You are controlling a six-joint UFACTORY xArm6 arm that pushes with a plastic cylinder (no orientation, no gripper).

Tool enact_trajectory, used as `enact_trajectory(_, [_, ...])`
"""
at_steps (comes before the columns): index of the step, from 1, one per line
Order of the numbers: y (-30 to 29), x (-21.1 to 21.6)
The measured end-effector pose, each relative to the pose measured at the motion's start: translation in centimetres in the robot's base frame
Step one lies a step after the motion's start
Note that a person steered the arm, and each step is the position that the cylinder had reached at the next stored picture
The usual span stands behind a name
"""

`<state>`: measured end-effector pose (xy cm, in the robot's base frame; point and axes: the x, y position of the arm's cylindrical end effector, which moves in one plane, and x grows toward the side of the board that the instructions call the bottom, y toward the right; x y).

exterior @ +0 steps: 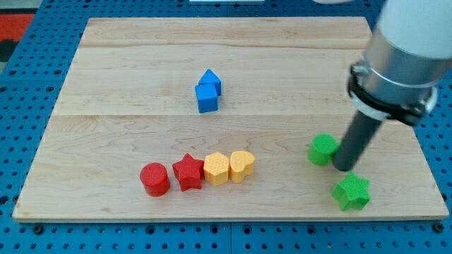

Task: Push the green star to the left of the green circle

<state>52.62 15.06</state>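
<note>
The green star (352,192) lies near the view's bottom right of the wooden board (141,63). The green circle (323,149) sits just above and to the left of it. My tip (344,168) stands between them, touching or almost touching the right side of the green circle, and just above the star's upper left.
A blue cube (207,99) with a blue triangular block (210,80) behind it stands at the board's middle. A row lies at the lower middle: red circle (154,178), red star (188,171), yellow hexagon (217,168), yellow heart (241,166). The board's right edge is near the star.
</note>
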Motion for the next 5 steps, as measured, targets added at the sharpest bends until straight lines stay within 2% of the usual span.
enact_trajectory(1, [1.8,-1.2])
enact_trajectory(2, [7.8,3.3])
enact_trajectory(3, [7.1,9.2])
enact_trajectory(4, [1.7,8.2])
enact_trajectory(5, [-2.4,4.0])
